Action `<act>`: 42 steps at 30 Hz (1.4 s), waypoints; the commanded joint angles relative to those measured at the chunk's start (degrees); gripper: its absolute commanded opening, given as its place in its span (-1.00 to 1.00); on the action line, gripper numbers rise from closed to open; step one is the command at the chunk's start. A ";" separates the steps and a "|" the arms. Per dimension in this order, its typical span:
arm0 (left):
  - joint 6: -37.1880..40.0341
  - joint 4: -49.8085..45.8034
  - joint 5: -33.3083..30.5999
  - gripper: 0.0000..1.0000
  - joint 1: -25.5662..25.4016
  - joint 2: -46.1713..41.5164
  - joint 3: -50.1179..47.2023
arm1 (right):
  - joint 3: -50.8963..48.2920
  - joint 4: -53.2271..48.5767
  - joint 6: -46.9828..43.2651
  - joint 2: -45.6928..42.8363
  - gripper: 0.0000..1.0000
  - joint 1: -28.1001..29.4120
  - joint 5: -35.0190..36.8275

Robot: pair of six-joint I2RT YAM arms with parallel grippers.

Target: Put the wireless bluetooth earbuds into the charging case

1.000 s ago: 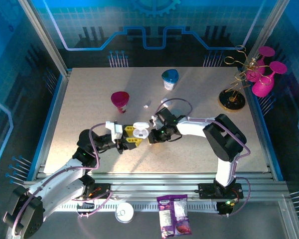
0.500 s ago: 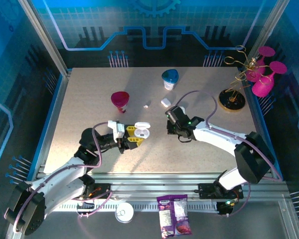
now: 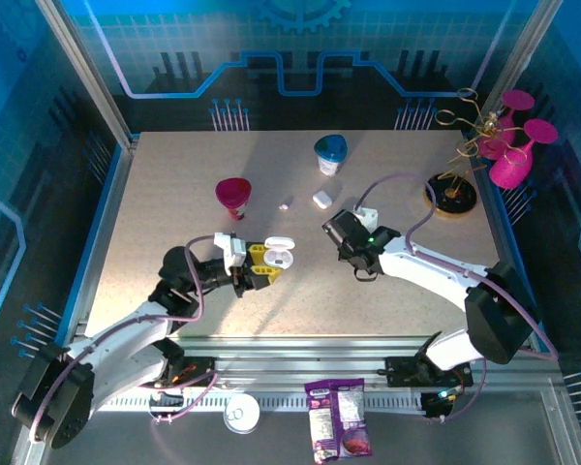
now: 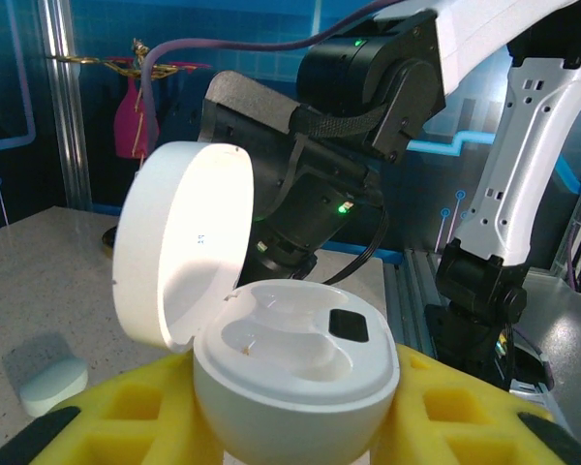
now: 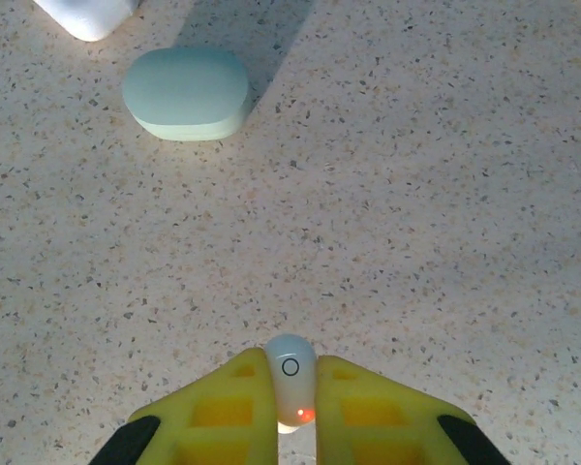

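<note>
Speckled tabletop (image 5: 416,194) underlies right hand (image 5: 292,389) pinching earbud (image 5: 290,366) in wrist view.

Bare bench (image 3: 150,184) at far left corner and along left edge — centre crowded by magenta cup (image 3: 234,194), teal cup (image 3: 330,153), pale case (image 3: 321,199).

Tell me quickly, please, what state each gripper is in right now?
Left gripper: closed on the open charging case.
Right gripper: closed on a white earbud.
</note>
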 commanded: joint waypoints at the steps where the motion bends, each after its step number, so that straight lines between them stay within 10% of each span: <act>1: 0.65 2.65 0.73 -0.50 0.16 1.35 1.58 | 1.84 -3.28 2.88 -2.21 -0.78 1.05 2.93; 24: 3.73 7.04 -5.57 -0.53 -0.80 12.01 3.11 | 7.99 -11.47 8.08 -8.07 -0.76 3.88 -0.86; 42: 8.21 12.07 -17.95 -0.55 -4.80 25.12 7.74 | 8.66 5.10 -2.90 -13.27 -0.78 15.93 -6.54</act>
